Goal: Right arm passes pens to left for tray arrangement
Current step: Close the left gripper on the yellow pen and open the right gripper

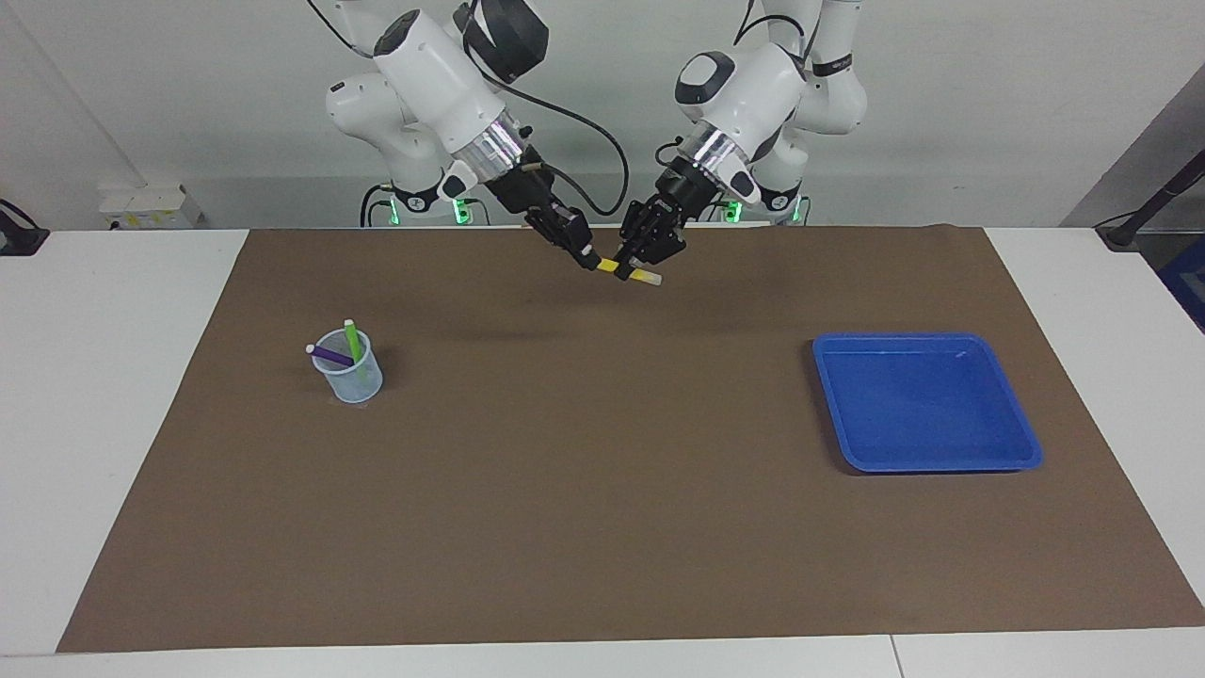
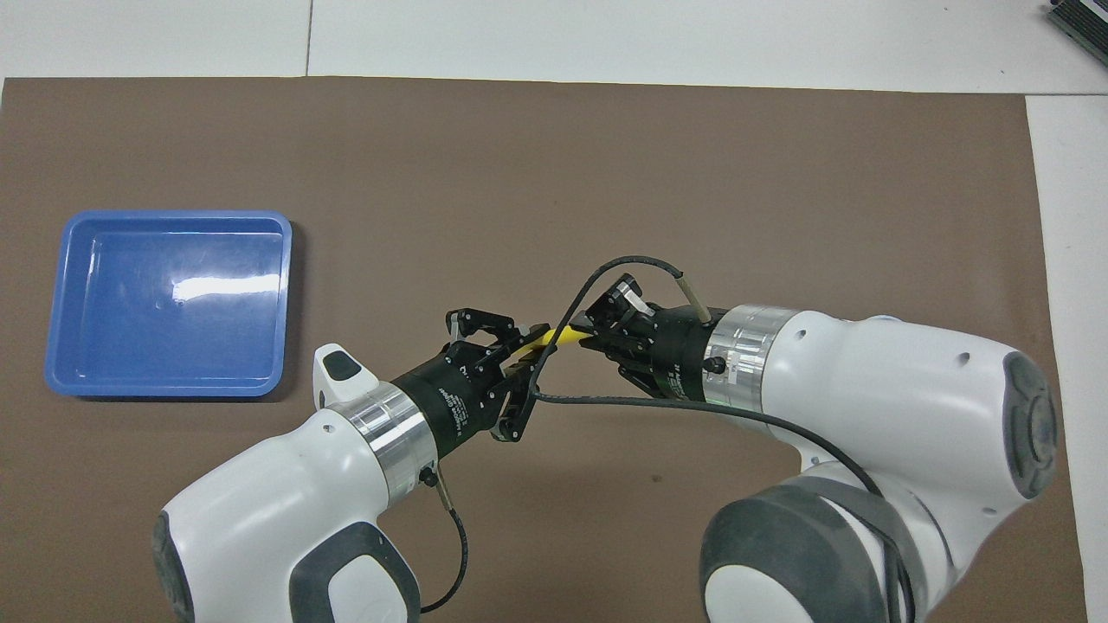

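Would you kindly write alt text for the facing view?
Above the brown mat, the left gripper and right gripper both clamp one yellow pen. Green and purple pens stand in a cup; the blue tray holds nothing.

The white surface (image 1: 122,395) is covered across most of its width by a brown mat (image 1: 602,490). On the mat, toward the left arm's end, sits a shallow blue tray (image 1: 1021,428). Well apart from it, toward the right arm's end, stands a small pale cup (image 1: 356,379), about as near the robots as the tray.
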`<state>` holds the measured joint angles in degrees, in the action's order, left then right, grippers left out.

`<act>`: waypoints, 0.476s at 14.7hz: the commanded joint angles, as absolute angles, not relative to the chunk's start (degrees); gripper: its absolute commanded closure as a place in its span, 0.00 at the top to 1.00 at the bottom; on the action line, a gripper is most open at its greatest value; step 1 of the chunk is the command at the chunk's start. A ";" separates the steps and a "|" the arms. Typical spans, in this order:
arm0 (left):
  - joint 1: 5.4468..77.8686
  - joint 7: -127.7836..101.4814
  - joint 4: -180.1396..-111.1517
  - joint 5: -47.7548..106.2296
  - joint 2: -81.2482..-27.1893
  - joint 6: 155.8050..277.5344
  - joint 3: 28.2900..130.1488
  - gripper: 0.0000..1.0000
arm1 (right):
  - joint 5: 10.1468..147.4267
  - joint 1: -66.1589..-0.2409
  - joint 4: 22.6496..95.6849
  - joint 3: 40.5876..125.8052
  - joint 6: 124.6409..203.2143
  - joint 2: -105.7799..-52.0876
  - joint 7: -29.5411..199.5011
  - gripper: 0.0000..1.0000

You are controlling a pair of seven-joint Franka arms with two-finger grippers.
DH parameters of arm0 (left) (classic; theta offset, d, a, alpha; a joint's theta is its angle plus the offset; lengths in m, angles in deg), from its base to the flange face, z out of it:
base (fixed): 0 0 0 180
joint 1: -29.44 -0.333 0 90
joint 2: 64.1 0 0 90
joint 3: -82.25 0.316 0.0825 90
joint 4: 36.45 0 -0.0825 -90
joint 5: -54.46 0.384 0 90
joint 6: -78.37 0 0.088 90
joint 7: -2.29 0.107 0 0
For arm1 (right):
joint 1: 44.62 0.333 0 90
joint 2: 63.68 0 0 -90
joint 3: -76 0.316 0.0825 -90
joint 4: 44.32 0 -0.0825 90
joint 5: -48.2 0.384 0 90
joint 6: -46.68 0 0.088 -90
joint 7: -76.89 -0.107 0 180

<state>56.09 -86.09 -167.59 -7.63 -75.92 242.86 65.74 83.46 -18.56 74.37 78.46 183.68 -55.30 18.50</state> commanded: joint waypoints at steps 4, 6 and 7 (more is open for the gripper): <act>56.69 -85.34 -167.05 -7.94 -75.26 242.38 65.55 0.00 | 85.46 -18.78 74.77 78.54 184.41 -54.36 19.33 0.00; 56.51 -84.11 -167.05 -7.94 -75.26 242.12 65.55 0.00 | 85.90 -18.78 74.60 78.54 184.14 -54.45 19.15 0.51; 56.42 -82.63 -167.05 -7.85 -75.27 240.90 65.72 0.00 | 85.90 -18.87 74.16 78.54 183.97 -54.63 19.06 0.72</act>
